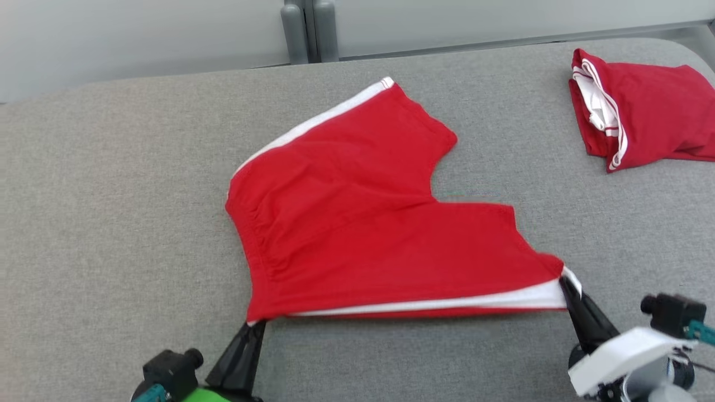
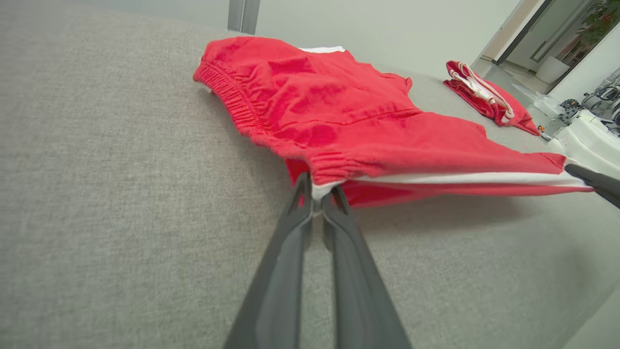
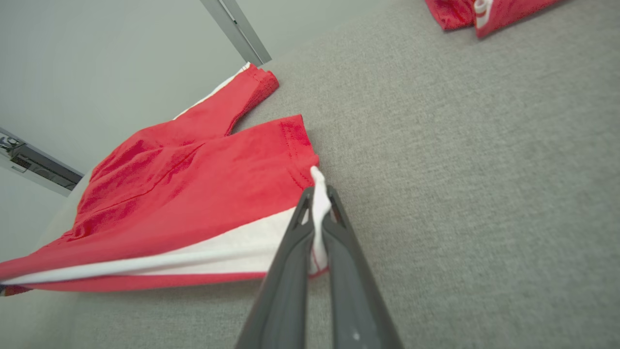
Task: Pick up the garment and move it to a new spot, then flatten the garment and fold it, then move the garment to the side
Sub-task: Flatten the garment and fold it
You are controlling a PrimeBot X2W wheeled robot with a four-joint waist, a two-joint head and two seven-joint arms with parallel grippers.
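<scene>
Left gripper, long dark matte fingers: clamped on the gathered waistband corner of the red soft-knit shorts with white side stripes. Right gripper: pinched on the striped hem corner. The near edge is held taut and lifted, and the remainder is spread mid-surface on coarse grey woven padding. A folded red-and-white garment is laid far right. A pale wall is seen beyond.

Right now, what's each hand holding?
Left hand: closed on the red shorts, at the waistband corner.
Right hand: closed on the same shorts, at the leg-hem corner.
</scene>
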